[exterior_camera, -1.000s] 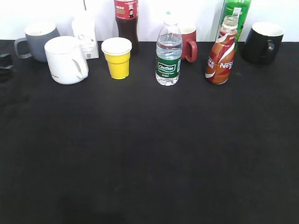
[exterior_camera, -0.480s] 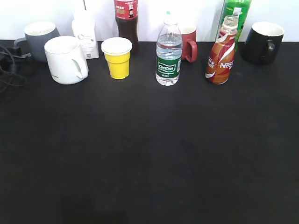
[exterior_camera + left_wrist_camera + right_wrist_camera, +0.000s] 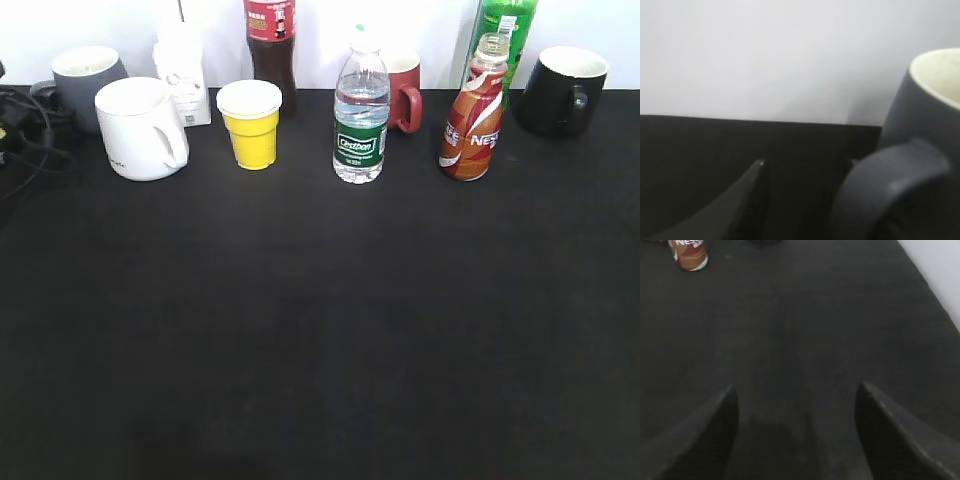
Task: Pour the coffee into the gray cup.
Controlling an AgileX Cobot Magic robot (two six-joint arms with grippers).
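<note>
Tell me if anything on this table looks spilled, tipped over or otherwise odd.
Nothing stands out. The Nescafe coffee bottle, water bottle, gray cup, white mug and yellow cup all stand upright, and the black table shows no spill.

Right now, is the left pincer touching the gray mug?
Cannot tell. In the left wrist view the gray mug's handle overlaps the pincer's right side, blurred, showing neither contact nor gap.

Matt black table cloth point(image 3: 320, 330); glossy ceramic gray cup point(image 3: 85, 85); clear plastic water bottle point(image 3: 360, 120).

Gray cup point(image 3: 920, 150) blurred, cut off rightward
</note>
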